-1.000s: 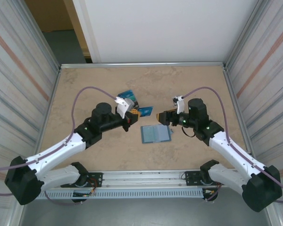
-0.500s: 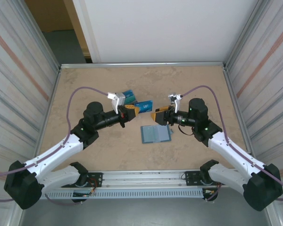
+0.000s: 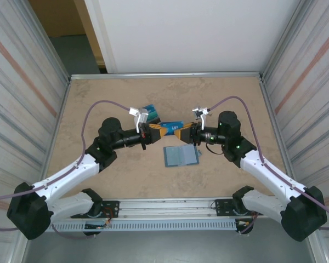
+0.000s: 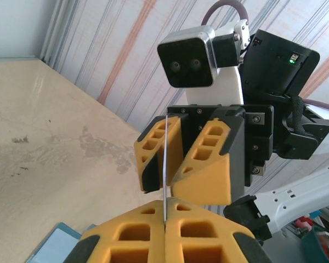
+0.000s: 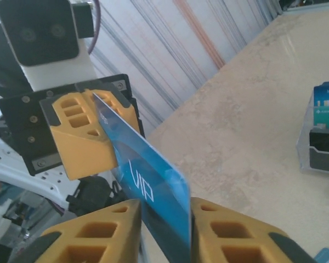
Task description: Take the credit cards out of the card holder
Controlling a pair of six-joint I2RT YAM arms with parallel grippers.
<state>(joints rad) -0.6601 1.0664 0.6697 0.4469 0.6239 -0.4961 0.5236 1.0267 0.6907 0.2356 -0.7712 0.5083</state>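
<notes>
The beige marbled table [image 3: 98,104] carries the open card holder [image 3: 181,156] — and, farther back, a small stand of blue cards [image 3: 149,112].

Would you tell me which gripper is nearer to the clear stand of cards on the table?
Left. The left gripper is just in front of the clear stand of cards, toward the arm bases; the right gripper is farther off to the stand's right.

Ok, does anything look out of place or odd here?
Only one thing: a blue credit card is off the table, pinched by the left gripper, the right gripper straddling its other end. The card holder lies open, flat on the table. Nothing spilled or damaged.
</notes>
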